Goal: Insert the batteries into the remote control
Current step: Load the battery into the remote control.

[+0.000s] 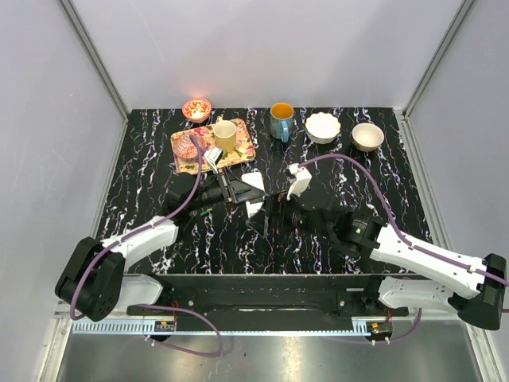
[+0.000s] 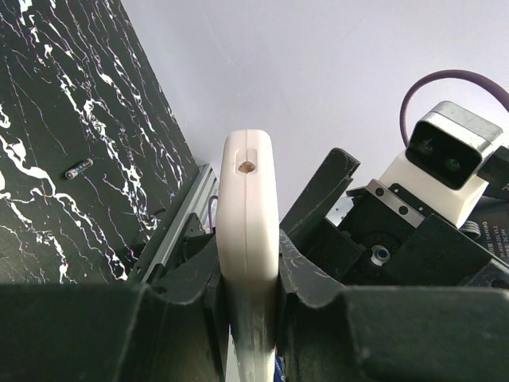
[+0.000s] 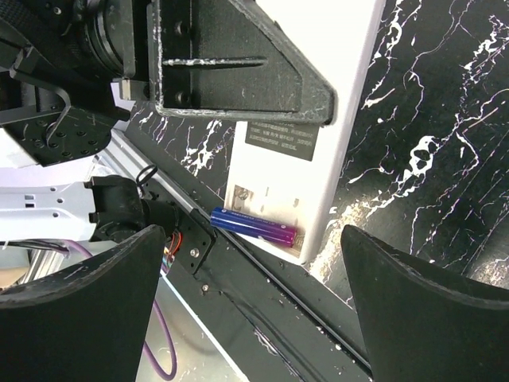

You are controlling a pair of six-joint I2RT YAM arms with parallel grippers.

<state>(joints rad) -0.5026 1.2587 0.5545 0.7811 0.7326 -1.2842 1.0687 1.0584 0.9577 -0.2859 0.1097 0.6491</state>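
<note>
My left gripper is shut on the white remote control and holds it on edge above the middle of the table. In the left wrist view the remote stands edge-on between the jaws. In the right wrist view the remote's open back shows, with a blue-purple battery lying in the compartment at its lower end. My right gripper is open just below that battery, touching nothing; it also shows in the top view. Another small battery lies loose on the table.
At the back stand a flowered tray with a yellow cup, a pink bowl, a blue mug, a white bowl and a beige bowl.
</note>
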